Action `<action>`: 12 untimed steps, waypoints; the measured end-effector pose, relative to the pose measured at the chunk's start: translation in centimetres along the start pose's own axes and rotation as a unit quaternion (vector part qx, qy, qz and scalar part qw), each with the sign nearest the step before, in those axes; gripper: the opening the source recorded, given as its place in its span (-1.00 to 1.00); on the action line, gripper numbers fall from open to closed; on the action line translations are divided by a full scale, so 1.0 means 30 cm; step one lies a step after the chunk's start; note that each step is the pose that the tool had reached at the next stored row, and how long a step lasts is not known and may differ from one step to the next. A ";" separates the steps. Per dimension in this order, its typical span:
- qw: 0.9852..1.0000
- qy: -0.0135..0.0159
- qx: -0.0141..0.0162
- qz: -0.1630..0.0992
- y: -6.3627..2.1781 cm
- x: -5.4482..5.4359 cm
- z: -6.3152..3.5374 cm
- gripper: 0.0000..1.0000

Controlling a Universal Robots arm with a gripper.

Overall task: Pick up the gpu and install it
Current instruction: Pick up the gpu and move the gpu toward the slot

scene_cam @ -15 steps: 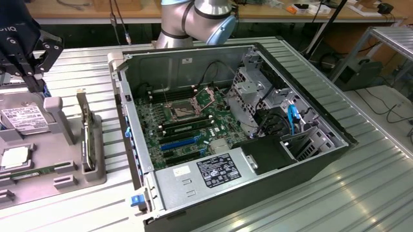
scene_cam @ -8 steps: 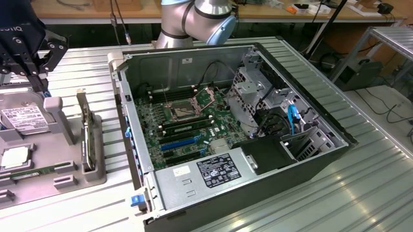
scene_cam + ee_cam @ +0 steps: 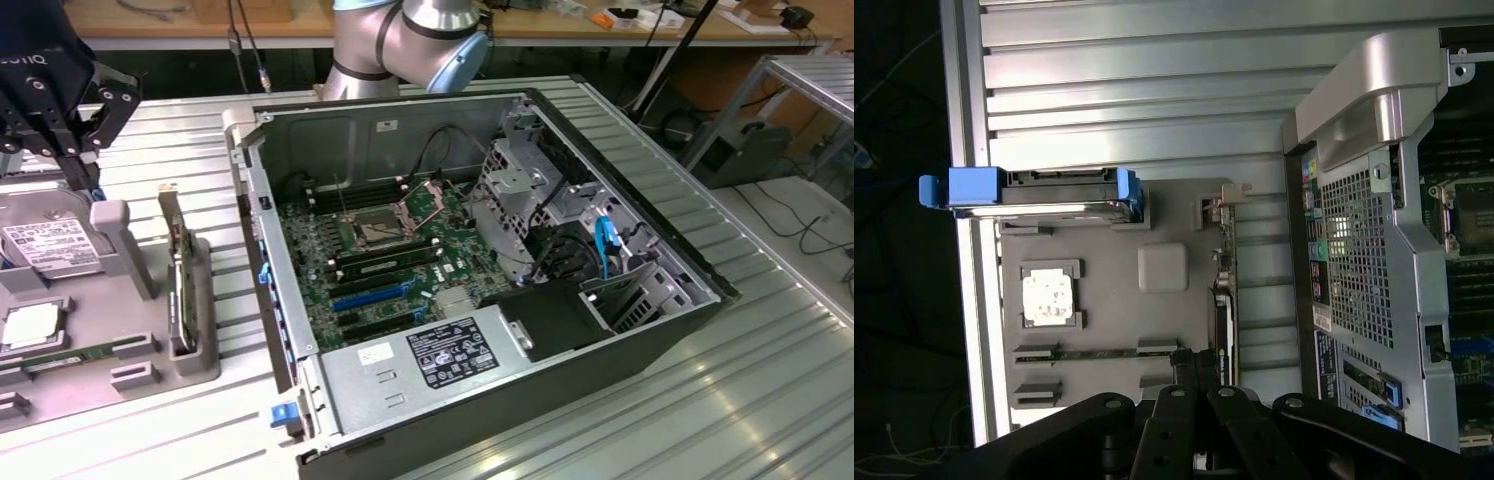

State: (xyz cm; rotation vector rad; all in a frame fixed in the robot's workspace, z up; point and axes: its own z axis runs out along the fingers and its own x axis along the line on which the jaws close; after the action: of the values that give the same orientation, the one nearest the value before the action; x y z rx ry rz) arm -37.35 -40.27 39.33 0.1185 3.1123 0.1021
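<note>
My gripper (image 3: 74,160) is pinched shut and, as far as I can make out, holds nothing. It hangs above the grey tray (image 3: 140,300) on the worktop, over the end where the drive (image 3: 47,250) sits. The gpu (image 3: 175,262) stands on its long edge in a slot along the tray's edge nearest the open case (image 3: 667,340). It is untouched, with its silver bracket at one end.

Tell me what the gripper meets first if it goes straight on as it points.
Probably the gpu, standing on edge in the gray tray; the gripper hangs over one end, but depth is unclear.
</note>
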 end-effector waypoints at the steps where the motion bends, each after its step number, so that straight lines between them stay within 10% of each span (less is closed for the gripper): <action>1: 1.000 0.000 0.000 0.000 0.000 0.000 0.000 -0.79; 6: 1.000 0.000 0.000 0.000 0.000 0.000 0.000 -0.65; 12: 1.000 0.000 0.000 0.000 0.000 0.000 0.000 -0.04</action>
State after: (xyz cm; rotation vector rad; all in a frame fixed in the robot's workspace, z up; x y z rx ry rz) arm -37.35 -40.27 39.33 0.1185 3.1123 0.1021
